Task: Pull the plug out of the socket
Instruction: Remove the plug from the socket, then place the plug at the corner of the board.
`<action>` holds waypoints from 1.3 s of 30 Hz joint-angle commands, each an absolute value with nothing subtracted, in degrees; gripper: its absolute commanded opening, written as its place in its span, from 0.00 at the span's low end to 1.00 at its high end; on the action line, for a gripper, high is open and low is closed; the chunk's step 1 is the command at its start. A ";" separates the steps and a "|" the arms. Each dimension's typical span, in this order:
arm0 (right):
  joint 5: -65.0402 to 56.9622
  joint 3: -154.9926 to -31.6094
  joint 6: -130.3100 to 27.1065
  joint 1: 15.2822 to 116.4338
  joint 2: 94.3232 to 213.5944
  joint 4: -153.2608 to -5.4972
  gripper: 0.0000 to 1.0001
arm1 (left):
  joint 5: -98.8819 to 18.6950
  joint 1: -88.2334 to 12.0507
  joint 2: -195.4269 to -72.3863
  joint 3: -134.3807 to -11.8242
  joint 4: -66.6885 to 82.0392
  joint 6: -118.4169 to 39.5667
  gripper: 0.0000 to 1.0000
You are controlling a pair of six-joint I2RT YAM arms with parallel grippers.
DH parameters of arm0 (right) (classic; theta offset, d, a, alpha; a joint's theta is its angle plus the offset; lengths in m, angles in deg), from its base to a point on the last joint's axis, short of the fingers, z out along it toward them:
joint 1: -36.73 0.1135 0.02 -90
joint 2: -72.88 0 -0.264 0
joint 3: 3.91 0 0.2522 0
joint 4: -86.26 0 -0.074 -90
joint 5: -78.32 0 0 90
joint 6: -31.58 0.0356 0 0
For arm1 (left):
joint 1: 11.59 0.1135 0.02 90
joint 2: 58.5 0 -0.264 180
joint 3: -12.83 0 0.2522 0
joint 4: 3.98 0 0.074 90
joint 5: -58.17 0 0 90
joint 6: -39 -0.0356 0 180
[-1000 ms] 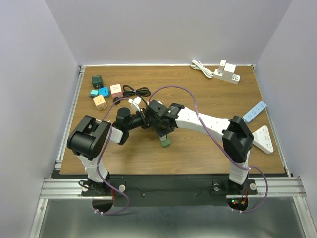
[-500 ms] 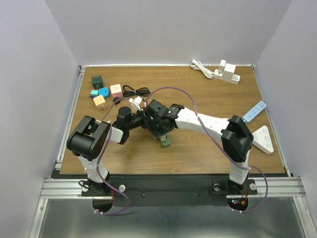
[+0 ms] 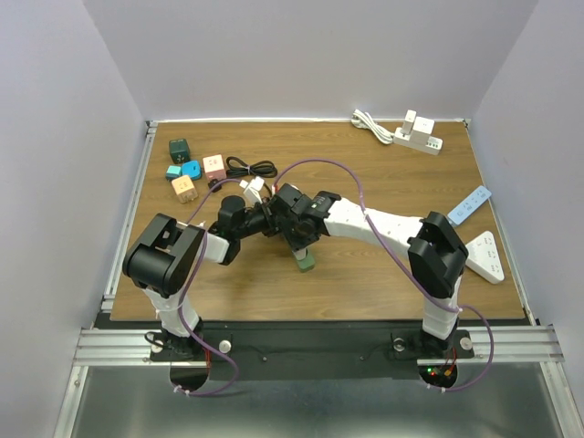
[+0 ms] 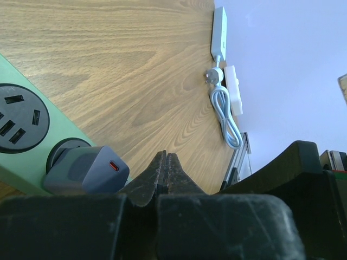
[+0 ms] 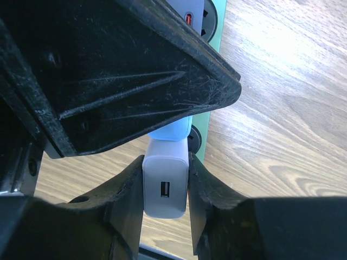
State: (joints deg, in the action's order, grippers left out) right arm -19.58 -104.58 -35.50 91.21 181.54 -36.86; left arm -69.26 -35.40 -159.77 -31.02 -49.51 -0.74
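At the middle of the wooden table (image 3: 401, 182), both arms fold inward, meeting over the green socket strip (image 3: 307, 263). The right gripper (image 5: 165, 168) clamps a white plug (image 5: 165, 195) at the strip; the left gripper (image 4: 166, 161), fingers pressed together, empty, points beside a seated grey plug (image 4: 87, 172).

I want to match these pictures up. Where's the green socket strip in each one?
Top external: green socket strip mid-table, partly covered.
Left wrist: left edge, a grey plug in it.
Right wrist: top right, beyond the gripped white plug.
Shared landmark: the wooden table.
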 commanded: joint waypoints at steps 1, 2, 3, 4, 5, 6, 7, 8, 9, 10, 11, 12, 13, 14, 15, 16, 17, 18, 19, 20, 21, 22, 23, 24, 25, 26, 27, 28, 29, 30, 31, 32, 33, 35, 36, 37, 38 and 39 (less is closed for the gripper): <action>-21.25 -110.11 -35.82 92.28 175.45 -37.26 0.00 | -64.09 -37.34 -165.73 -26.07 -26.17 -7.85 0.00; -22.91 -110.48 -35.92 92.28 174.84 -37.17 0.00 | -64.09 -37.78 -166.16 -26.16 -26.08 -7.85 0.00; -23.97 -110.74 -36.00 92.28 173.44 -37.17 0.00 | -63.83 -37.87 -166.43 -26.24 -25.99 -7.94 0.00; -24.85 -110.83 -36.00 92.19 173.08 -37.26 0.01 | -63.65 -37.96 -166.52 -26.25 -25.99 -7.94 0.00; -26.86 -110.74 -36.09 92.28 172.64 -37.26 0.01 | -63.56 -38.13 -166.78 -26.25 -25.99 -7.94 0.00; -27.75 -110.39 -36.01 92.28 171.76 -37.43 0.00 | -63.21 -38.22 -166.96 -26.25 -25.91 -8.03 0.00; -28.46 -110.04 -36.00 92.28 171.23 -37.70 0.01 | -63.04 -38.22 -167.13 -26.25 -25.82 -8.03 0.00; -29.51 -109.52 -36.09 92.19 170.79 -37.87 0.00 | -62.95 -38.31 -167.48 -26.25 -25.82 -8.11 0.00; -30.22 -109.34 -36.09 92.28 170.44 -37.96 0.01 | -62.86 -38.31 -167.66 -26.33 -25.82 -8.11 0.00; -30.75 -108.90 -36.01 92.28 168.96 -38.66 0.01 | -62.68 -38.40 -168.01 -26.33 -25.82 -8.11 0.00; -31.71 -107.68 -35.92 92.28 168.25 -39.27 0.00 | -62.59 -38.40 -168.19 -26.33 -25.73 -8.20 0.00; -31.98 -106.97 -35.92 92.19 167.20 -39.89 0.00 | -62.42 -38.49 -168.45 -26.42 -25.82 -8.20 0.00; -32.42 -106.09 -35.92 92.28 165.44 -40.42 0.00 | -62.51 -38.49 -168.63 -26.42 -25.90 -8.29 0.00; -32.94 -104.52 -35.83 92.28 164.38 -41.55 0.00 | -62.33 -38.49 -168.98 -26.51 -25.82 -8.29 0.00; -33.04 -103.72 -35.92 92.28 163.59 -42.09 0.01 | -62.24 -38.49 -169.07 -26.60 -25.82 -8.29 0.00; -33.21 -102.84 -36.00 92.28 162.71 -42.35 0.01 | -62.24 -38.57 -169.24 -26.68 -25.82 -8.29 0.00; -33.47 -101.96 -36.00 92.28 161.14 -43.05 0.00 | -62.33 -38.57 -169.33 -26.86 -25.73 -8.29 0.00; -33.56 -100.74 -36.00 92.19 160.42 -43.58 0.00 | -62.33 -38.57 -169.42 -26.95 -25.73 -8.29 0.00; -33.39 -98.46 -36.09 92.19 159.72 -44.20 0.01 | -62.24 -38.49 -169.42 -27.04 -25.73 -8.29 0.00; -32.87 -97.22 -36.35 92.19 159.19 -45.16 0.00 | -62.33 -38.66 -169.59 -27.38 -25.64 -8.29 0.00; -32.51 -96.51 -36.53 92.28 159.45 -45.17 0.01 | -62.42 -38.66 -169.77 -27.48 -25.73 -8.29 0.00; -32.25 -95.72 -36.44 92.28 159.71 -45.17 0.00 | -62.51 -38.75 -169.94 -27.65 -25.55 -8.29 0.00; -31.64 -95.54 -36.10 92.28 159.97 -45.26 0.01 | -62.59 -38.75 -169.95 -27.91 -25.47 -8.29 0.00; -31.89 -95.54 -35.57 92.28 159.80 -45.26 0.00 | -62.68 -38.84 -169.86 -28.00 -25.38 -8.29 0.00; -32.94 -95.62 -34.87 92.28 159.63 -45.17 0.00 | -62.77 -38.84 -169.77 -28.00 -25.29 -8.29 0.00; -34.25 -95.89 -33.99 92.28 159.37 -45.00 0.00 | -62.77 -38.84 -169.25 -28.00 -25.20 -8.29 0.00; -37.05 -96.06 -33.37 92.28 159.01 -44.99 0.00 | -62.77 -38.84 -168.89 -27.92 -24.94 -8.29 0.00; -38.91 -96.15 -32.67 92.19 157.88 -44.82 0.00 | -62.68 -38.84 -168.28 -27.92 -24.76 -8.29 0.00; -42.32 -96.33 -31.19 91.49 157.35 -44.38 0.00 | -62.68 -38.75 -166.97 -27.83 -24.59 -8.38 0.00; -43.83 -96.59 -30.39 90.96 156.99 -43.94 0.00 | -62.86 -38.84 -166.26 -27.91 -24.41 -8.29 0.00; -44.80 -96.51 -29.60 90.09 156.64 -43.59 0.00 | -62.94 -38.84 -165.47 -28.09 -24.15 -8.29 0.00; -44.64 -96.59 -28.54 88.95 156.72 -43.24 0.00 | -63.03 -38.84 -163.72 -28.44 -23.71 -8.38 0.00; -44.03 -96.94 -27.92 86.24 157.42 -43.15 0.00 | -63.12 -38.84 -162.75 -29.23 -22.66 -8.38 0.00; -41.32 -97.21 -26.52 83.76 158.30 -42.97 0.00 | -63.21 -38.84 -159.07 -30.55 -21.34 -8.38 0.00; -40.34 -97.82 -25.64 81.84 159.35 -43.06 0.00 | -63.12 -38.75 -156.61 -32.29 -19.42 -8.38 0.00; -39.55 -98.26 -25.63 81.21 159.36 -43.06 0.00 | -63.12 -38.84 -156.59 -33.27 -18.44 -8.46 0.00; -38.41 -98.78 -25.46 80.51 160.75 -43.06 0.00 | -63.03 -38.84 -154.24 -35.63 -16.52 -8.55 0.00; -38.14 -99.49 -25.37 80.33 161.38 -43.06 0.00 | -62.95 -38.84 -153.26 -36.96 -15.28 -8.73 0.00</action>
State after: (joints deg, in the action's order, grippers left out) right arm -38.68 -95.51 -28.29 82.42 159.66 -41.45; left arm -65.79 -38.53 -154.77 -35.65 -37.46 -3.19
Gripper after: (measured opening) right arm 0.374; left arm 0.014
